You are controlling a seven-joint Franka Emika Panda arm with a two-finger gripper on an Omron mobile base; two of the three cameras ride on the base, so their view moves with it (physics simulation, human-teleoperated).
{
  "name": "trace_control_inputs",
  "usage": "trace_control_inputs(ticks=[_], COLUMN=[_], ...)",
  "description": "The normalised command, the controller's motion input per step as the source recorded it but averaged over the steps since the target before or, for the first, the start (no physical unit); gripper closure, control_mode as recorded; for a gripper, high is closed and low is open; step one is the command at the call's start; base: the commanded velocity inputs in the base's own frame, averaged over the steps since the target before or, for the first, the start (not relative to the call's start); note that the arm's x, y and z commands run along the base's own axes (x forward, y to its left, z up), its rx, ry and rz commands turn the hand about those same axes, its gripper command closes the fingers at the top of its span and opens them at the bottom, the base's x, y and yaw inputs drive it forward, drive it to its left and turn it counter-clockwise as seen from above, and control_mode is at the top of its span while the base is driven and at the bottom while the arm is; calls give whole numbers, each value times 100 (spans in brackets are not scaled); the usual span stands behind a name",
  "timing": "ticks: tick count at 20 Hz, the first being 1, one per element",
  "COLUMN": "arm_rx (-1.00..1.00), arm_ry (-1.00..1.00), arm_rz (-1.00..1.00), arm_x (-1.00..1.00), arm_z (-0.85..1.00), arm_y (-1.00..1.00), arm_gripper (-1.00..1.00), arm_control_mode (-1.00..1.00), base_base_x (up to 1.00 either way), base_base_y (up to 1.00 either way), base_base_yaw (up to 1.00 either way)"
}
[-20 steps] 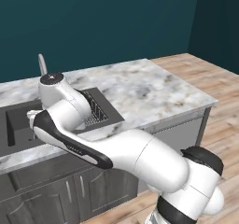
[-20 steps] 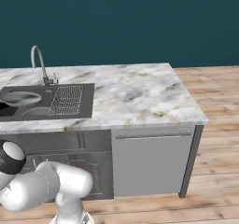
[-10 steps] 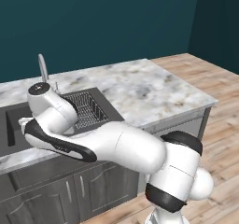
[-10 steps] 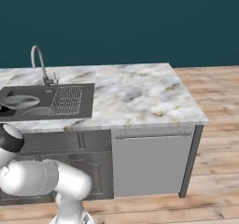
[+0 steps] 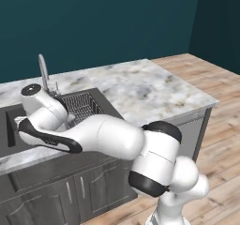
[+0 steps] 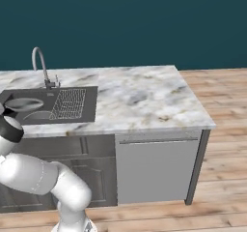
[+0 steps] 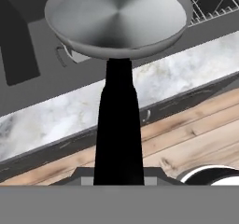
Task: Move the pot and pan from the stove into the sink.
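The pan (image 7: 116, 18) is carried by its long black handle (image 7: 117, 134), which runs straight out from the claw (image 7: 119, 181) so that the shallow grey bowl hangs ahead of it, over the near edge of the sink (image 7: 28, 45). In the right base view the pan (image 6: 23, 103) sits level above the dark basin (image 6: 41, 111), beside the wire rack (image 6: 70, 103) and in front of the tap (image 6: 39, 64); whether it touches the basin floor cannot be told, though it looks to be just above it.

Judging by that, the pan's transfer is nearly finished: it is over the sink and only needs lowering and letting go. The pot's rounded pale rim shows under the pan in the hand view. The stove lies outside these pictures, but the pot already stands in the sink, so the pot's half of the job is done.

The claw is closed on the handle's near end. Its fingertips are hidden by the handle, yet the pan hangs steady from it. Beyond the handle lies the marble counter edge (image 7: 56, 111), then wooden floor (image 7: 186, 139).
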Motion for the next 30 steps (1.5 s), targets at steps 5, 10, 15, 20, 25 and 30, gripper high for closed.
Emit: trace_control_inputs(ticks=[5,10,15,20,25,30], arm_rx=[3,0,0,0,0,0], arm_ry=[0,0,0,0,0,-5], arm_rz=[-13,-4,0,1,8,2], arm_x=[46,12,3,10,11,39], arm_z=[-1,-2,-2,-34,-57,-29], arm_y=[0,0,0,0,-19,4], arm_gripper=[100,100,100,100,100,100], arm_control_mode=[-100,-100,-100,-100,-100,-100], base_base_x=[0,0,0,0,0,0], base_base_y=[0,0,0,0,0,0], base_base_yaw=[0,0,0,0,0,0])
